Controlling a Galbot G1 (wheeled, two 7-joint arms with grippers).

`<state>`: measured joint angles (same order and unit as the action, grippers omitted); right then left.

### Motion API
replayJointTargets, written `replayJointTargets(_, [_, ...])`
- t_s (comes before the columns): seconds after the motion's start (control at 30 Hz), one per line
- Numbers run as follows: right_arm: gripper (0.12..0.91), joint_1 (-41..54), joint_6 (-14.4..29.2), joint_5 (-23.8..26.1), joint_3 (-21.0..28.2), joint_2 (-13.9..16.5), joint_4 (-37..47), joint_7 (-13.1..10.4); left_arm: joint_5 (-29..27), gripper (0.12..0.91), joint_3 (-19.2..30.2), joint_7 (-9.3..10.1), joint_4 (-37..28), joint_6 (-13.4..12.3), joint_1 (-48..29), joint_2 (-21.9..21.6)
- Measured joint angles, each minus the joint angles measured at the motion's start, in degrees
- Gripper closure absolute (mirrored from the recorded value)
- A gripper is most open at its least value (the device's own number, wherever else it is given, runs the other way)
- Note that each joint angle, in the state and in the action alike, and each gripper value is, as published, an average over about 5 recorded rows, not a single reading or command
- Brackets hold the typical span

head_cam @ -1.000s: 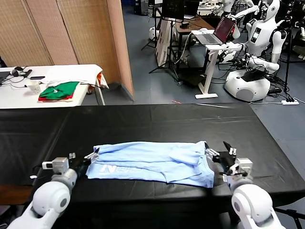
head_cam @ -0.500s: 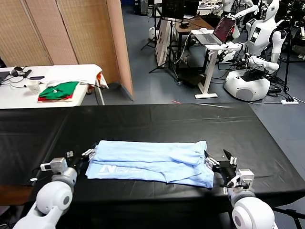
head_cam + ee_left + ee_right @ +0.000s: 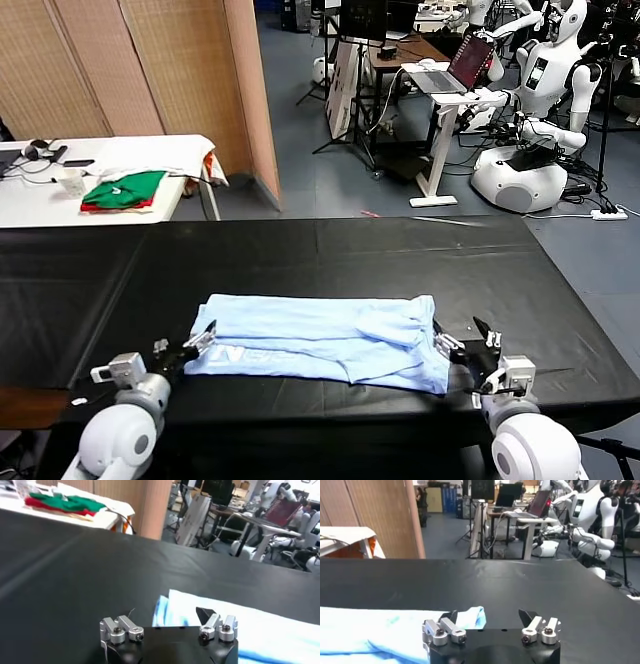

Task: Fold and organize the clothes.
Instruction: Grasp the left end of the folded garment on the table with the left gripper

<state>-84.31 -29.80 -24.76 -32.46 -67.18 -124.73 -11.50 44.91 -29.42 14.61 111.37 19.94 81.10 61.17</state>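
T-shirt (image 3: 320, 338), pale light blue and folded into a long flat band, lies on the black table (image 3: 330, 250) near its front edge, stretched between the two pincers. At its left end sits the left gripper (image 3: 186, 348), fingers spread apart and holding nothing; its inner fingertip is just at the shirt's corner, beside the white lettering (image 3: 228, 354). In the left wrist view the left gripper (image 3: 167, 620) shows the cloth (image 3: 250, 630) lying ahead of one finger while the other finger stands over bare table. At the shirt's right end, the right gripper (image 3: 466, 346) is likewise spread wide and empty, just beside the hem. In the right wrist view the right gripper (image 3: 489, 617) has the shirt's corner (image 3: 467, 615) directly in front of one finger, the other over bare black cover.
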Motion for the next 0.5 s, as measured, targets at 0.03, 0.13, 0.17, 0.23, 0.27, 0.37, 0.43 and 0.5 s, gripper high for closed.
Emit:
replayJointTargets(0.03, [0.118, -0.1, 0.0, 0.0, -0.1, 0.0, -0.1, 0.0, -0.1, 0.123, 0.0, -0.17, -0.2, -0.2, 0.1, 0.2])
replayJointTargets(0.13, [0.118, -0.3, 0.0, 0.0, -0.1, 0.0, -0.3, 0.0, -0.5, 0.123, 0.0, -0.82, -0.8, -0.8, 0.5, 0.5])
replayJointTargets(0.17, [0.118, -0.3, 0.0, 0.0, -0.1, -0.1, -0.3, 0.0, -0.7, 0.123, 0.0, -1.02, -1.0, -1.0, 0.6, 0.6])
replayJointTargets(0.23, [0.118, -0.4, 0.0, 0.0, -0.1, -0.1, -0.4, 0.0, -1.1, 0.129, 0.0, -1.32, -1.3, -1.3, 0.8, 0.9])
replayJointTargets(0.27, [0.118, -0.3, 0.0, 0.0, 0.0, -0.2, -0.4, 0.0, -1.2, 0.135, 0.0, -1.40, -1.4, -1.5, 0.9, 1.0])
replayJointTargets(0.37, [0.118, -0.2, 0.0, 0.1, 0.1, -0.3, -0.4, 0.0, -1.4, 0.205, 0.0, -1.55, -1.6, -1.7, 1.2, 1.3])
replayJointTargets(0.43, [0.118, -0.1, 0.0, 0.2, 0.1, -0.4, -0.5, 0.0, -1.5, 0.289, 0.1, -1.58, -1.6, -1.7, 1.4, 1.6])
replayJointTargets(0.5, [0.118, 0.0, 0.1, 0.3, 0.2, -0.4, -0.5, 0.1, -1.7, 0.381, 0.3, -1.58, -1.4, -1.7, 1.6, 1.8])
